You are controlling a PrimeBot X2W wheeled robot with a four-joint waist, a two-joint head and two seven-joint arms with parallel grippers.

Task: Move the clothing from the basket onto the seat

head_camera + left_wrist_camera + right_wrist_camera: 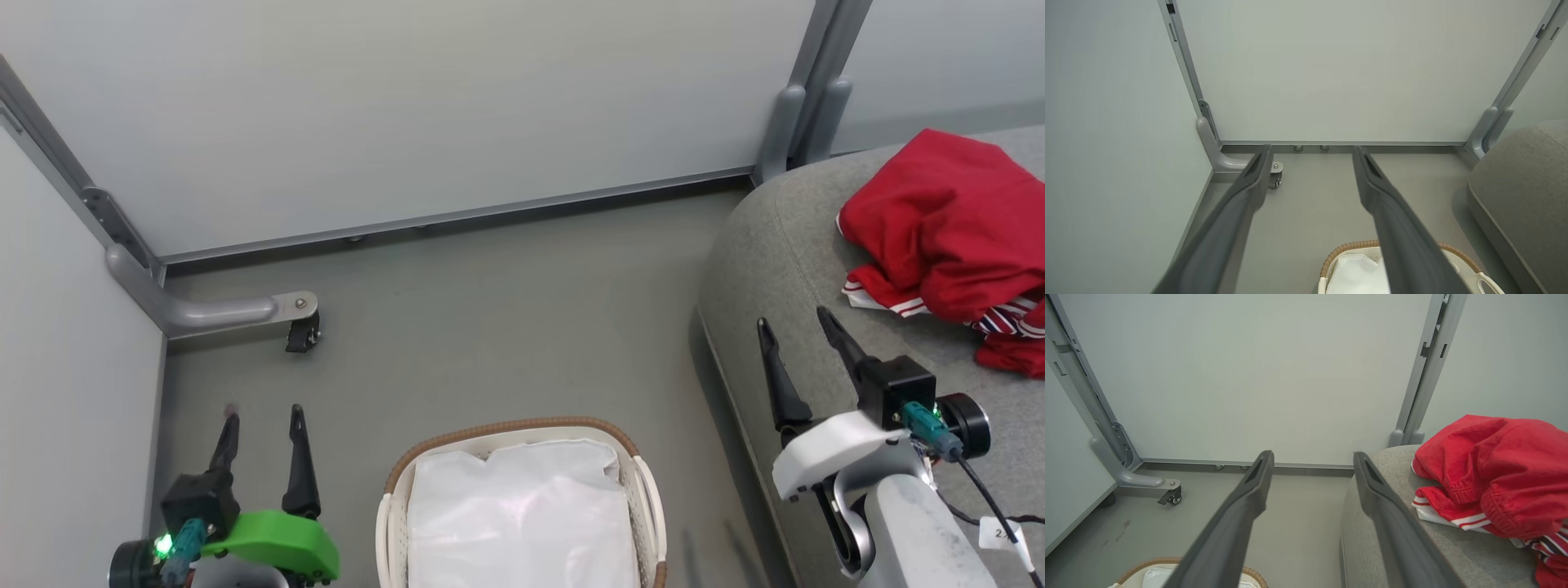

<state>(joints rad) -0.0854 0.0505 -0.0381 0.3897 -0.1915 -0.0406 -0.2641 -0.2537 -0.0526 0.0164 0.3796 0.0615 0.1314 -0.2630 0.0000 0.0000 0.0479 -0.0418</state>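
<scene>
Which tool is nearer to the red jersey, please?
Right. The right tool hovers at the seat edge beside the jersey; the left tool is left of the basket, over the floor.

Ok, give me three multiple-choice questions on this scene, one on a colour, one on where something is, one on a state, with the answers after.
1. The woven rim of the basket is:
A. brown
B. blue
C. black

2. The red jersey lies:
A. in the basket
B. on the grey seat
C. held up in the air

3. The left gripper and the right gripper are:
A. both shut
B. both open and empty
C. both shut on the jersey

Answers:
1. A, the head view shows a brown band round the white basket.
2. B, it is heaped on the cushion, apart from the basket.
3. B, each pair of fingers stands spread with nothing between them.
</scene>
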